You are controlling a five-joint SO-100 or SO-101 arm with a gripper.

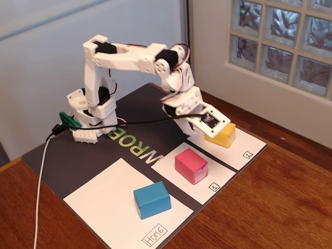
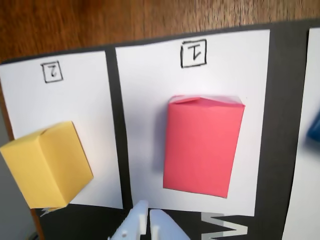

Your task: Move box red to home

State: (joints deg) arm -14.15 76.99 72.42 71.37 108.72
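Note:
The pinkish-red box (image 1: 191, 165) sits on the white panel marked "1" (image 1: 212, 188); in the wrist view the red box (image 2: 203, 145) fills the middle of that panel (image 2: 145, 100). The Home panel (image 1: 101, 197), the largest white square with the "Home" label, lies at the front left with a blue block (image 1: 152, 199) on it. My gripper (image 1: 193, 130) hangs above the mat behind the red box, empty. In the wrist view the gripper (image 2: 148, 216) shows at the bottom edge, its white fingers nearly touching, just short of the red box.
A yellow block (image 1: 221, 135) sits on the panel marked "2" (image 1: 244, 150), right beside the gripper; it shows at the left in the wrist view (image 2: 47, 165). The black mat (image 1: 78, 155) lies on a wooden table. A white cable (image 1: 40, 192) trails at the left.

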